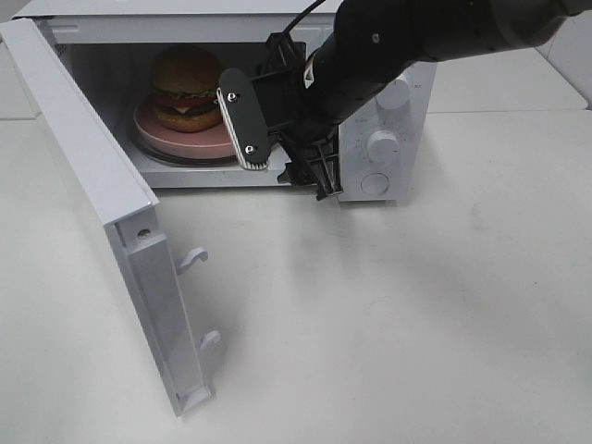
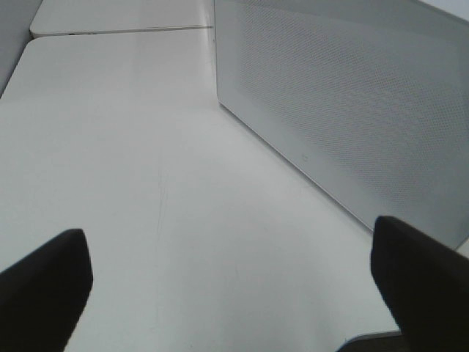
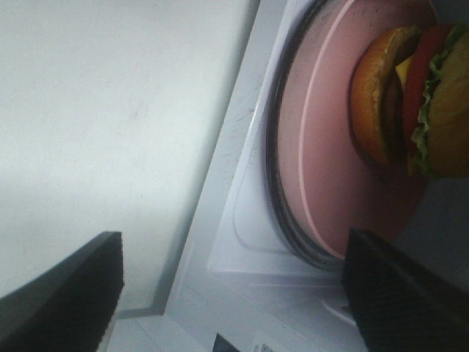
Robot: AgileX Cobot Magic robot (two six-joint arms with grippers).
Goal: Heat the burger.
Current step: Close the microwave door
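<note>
Exterior high view, nearest first: the white table (image 1: 388, 324) lies bare in front, and the microwave door (image 1: 120, 213) stands swung wide toward the camera, its two latch hooks exposed, which leaves the cavity free to reach into. The left tool (image 2: 234, 293) does not show in that view; its own wrist view has its fingers spread wide with nothing between them, low over the table and facing the door's perforated panel. That looks like a waiting spot from which the door could be pushed shut. Further in, the right tool (image 1: 282, 139) hangs at the mouth of the microwave (image 1: 407, 102), turned on its side, jaws wide apart and empty, just in front of the pink plate (image 1: 153, 129) and apart from it. Deeper still, the burger (image 1: 187, 88) sits upright on that plate, slightly off the plate's middle, and the plate rests on the glass turntable (image 3: 275, 183) inside the cavity. With the food already placed, the right arm probably needs to clear the opening before the door can close; the knobs (image 1: 382, 143) on the front panel look untouched.
</note>
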